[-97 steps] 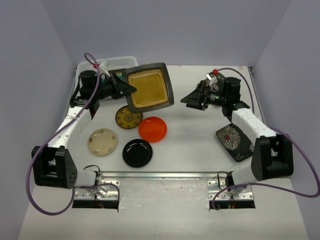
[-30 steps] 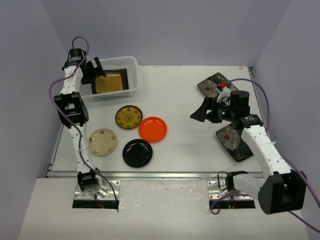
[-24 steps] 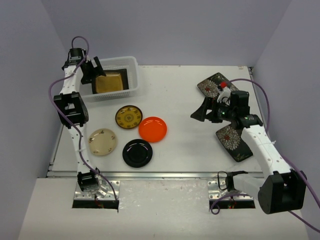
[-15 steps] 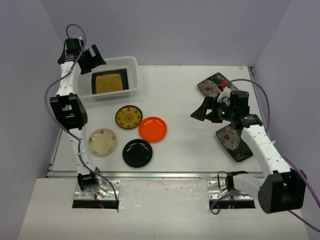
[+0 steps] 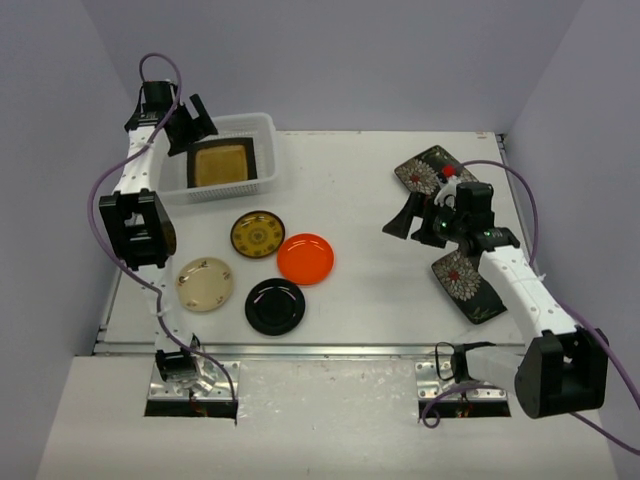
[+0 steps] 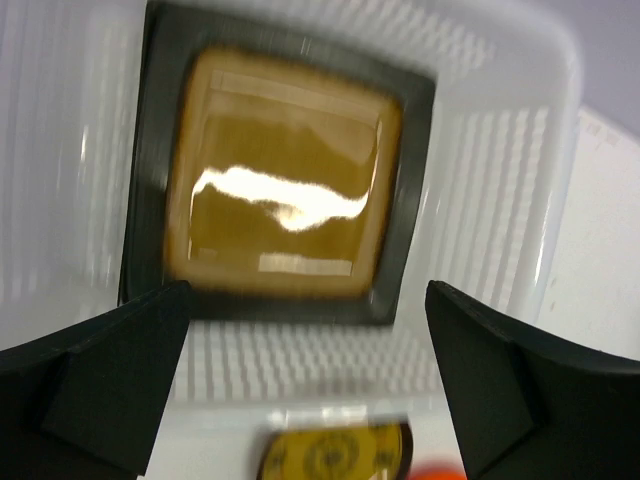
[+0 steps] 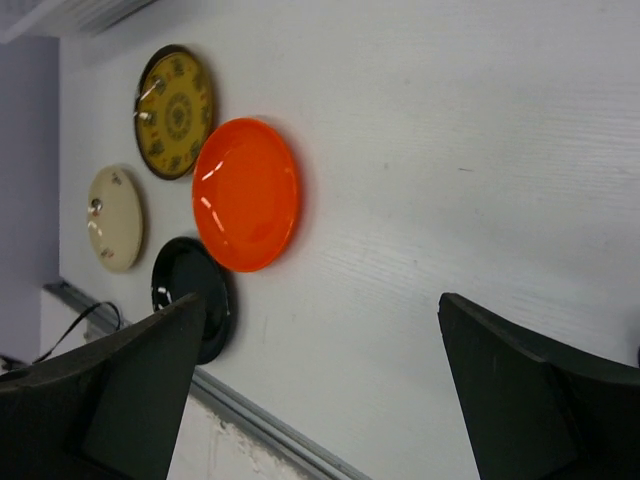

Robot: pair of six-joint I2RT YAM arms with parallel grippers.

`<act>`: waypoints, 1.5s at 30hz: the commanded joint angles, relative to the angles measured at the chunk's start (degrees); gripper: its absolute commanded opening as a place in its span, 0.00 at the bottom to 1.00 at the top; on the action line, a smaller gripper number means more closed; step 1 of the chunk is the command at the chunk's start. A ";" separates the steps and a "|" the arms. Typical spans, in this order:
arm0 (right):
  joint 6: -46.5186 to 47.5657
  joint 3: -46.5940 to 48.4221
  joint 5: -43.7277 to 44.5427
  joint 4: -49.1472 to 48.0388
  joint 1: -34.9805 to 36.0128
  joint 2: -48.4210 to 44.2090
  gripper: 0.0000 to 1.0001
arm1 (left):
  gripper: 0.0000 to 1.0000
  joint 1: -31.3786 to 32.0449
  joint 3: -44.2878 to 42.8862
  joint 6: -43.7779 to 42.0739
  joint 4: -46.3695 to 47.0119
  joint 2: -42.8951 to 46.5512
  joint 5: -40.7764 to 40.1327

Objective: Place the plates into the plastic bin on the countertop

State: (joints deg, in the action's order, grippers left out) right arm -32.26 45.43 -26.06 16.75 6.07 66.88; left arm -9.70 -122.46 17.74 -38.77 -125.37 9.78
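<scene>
Lab test cell: bare lilac walls [image 5: 340, 60] round white countertop [image 5: 365, 190].

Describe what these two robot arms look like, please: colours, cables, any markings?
Both the left arm and the right arm are slim white tubes linked by chunky black joints. A purple cable loops loosely along each. The jaws are matt black, broad and wedge-shaped. The right arm carries a small red cap near its wrist. No lettering is legible.
</scene>
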 commanded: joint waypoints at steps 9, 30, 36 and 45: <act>-18.06 14.31 14.63 -6.20 -11.78 23.64 0.99 | 1.00 3.81 69.33 20.38 28.93 66.46 15.59; -20.88 17.87 16.39 -23.58 -20.52 43.49 0.95 | 1.00 6.43 80.57 4.33 16.34 82.38 -0.15; -24.43 19.79 15.05 -23.49 -22.10 49.03 0.80 | 1.00 6.99 80.69 4.05 16.36 83.79 -0.40; -26.58 21.32 11.51 -26.06 -23.60 56.39 0.27 | 1.00 7.59 80.76 3.22 16.31 84.72 0.64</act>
State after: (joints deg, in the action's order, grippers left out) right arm -58.18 65.99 -14.01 -9.31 -17.27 119.35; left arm -2.59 -41.56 22.31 -24.67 -41.99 9.52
